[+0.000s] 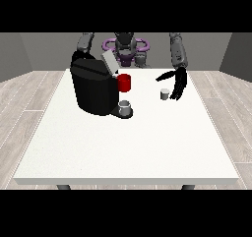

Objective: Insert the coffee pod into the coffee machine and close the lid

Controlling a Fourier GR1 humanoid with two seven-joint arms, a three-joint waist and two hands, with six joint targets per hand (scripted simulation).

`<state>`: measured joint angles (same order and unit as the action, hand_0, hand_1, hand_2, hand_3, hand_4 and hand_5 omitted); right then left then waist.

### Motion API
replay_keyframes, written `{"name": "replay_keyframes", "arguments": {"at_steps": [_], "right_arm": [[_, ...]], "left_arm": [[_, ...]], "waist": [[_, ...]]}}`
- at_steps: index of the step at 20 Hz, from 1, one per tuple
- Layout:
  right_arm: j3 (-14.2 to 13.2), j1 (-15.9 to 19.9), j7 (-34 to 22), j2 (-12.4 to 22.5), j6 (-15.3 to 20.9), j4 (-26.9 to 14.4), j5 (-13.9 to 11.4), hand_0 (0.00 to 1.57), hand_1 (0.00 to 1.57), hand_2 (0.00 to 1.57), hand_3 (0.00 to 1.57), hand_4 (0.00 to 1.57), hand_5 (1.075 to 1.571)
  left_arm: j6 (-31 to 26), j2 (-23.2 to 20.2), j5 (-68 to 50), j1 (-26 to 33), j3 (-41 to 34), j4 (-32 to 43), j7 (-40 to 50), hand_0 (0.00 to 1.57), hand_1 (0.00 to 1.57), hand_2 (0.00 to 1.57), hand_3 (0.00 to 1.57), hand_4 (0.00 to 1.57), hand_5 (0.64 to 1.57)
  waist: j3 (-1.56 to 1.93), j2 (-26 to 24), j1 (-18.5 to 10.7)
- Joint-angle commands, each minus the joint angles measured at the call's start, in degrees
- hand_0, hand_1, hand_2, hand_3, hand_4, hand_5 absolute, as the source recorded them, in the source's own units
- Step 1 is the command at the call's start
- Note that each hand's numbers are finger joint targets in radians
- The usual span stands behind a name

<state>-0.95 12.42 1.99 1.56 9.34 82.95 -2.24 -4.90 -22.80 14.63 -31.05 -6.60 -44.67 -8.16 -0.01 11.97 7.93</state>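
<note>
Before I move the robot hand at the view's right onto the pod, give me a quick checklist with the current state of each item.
1. Coffee pod upright on the table, free of other things: ok.
2. Robot hand at the view's right beside the pod, fingers straight, holding nothing: ok.
3. Pod already grasped: not ok, the hand is near it but not closed on it.
4. Coffee machine lid raised for loading: ok, it stands tilted up.
5. Slot under the lid free: cannot tell, hidden from this view.
6. Other robot hand out of the path: ok, it is at the view's left, behind the machine.
</note>
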Motion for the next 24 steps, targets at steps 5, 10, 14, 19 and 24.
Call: {"name": "replay_keyframes", "arguments": {"at_steps": [5,10,14,19,24], "right_arm": [[0.4,0.1,-3.3,-0.2,0.2,2.1,0.8,0.00,0.00,0.00,0.00,0.47,1.571],[2.1,-1.6,2.1,-1.3,0.3,0.3,-0.9,0.00,0.00,0.00,0.00,0.52,1.571],[-1.9,1.4,0.6,0.6,-1.5,-2.5,2.7,0.00,0.00,0.00,0.00,0.52,1.571],[0.7,1.3,0.0,-0.8,-0.6,1.7,1.7,0.00,0.00,0.00,0.00,0.51,1.571],[-2.2,2.9,2.4,0.9,-0.6,-2.1,3.2,0.00,0.00,0.00,0.00,0.49,1.571]], "left_arm": [[0.8,-3.3,6.1,0.1,1.9,7.1,-4.2,0.63,0.63,0.76,0.49,0.00,1.571],[5.1,-2.9,9.8,-2.9,2.8,9.3,-4.3,0.55,0.55,0.70,0.45,0.00,1.571],[8.2,-1.2,12.1,-4.6,3.6,9.0,-4.4,0.70,0.70,0.83,0.59,0.00,1.571],[13.5,-2.0,12.9,-4.7,1.1,13.5,-10.4,0.84,0.84,0.97,0.74,0.39,1.571],[15.3,-2.1,16.8,-6.3,3.7,13.1,-8.9,0.99,0.99,1.09,0.87,0.29,1.571]], "waist": [[-0.02,-0.8,0.6],[-0.01,1.2,2.1],[0.00,1.1,1.3],[-0.03,3.5,2.3],[0.00,3.5,1.4]]}}
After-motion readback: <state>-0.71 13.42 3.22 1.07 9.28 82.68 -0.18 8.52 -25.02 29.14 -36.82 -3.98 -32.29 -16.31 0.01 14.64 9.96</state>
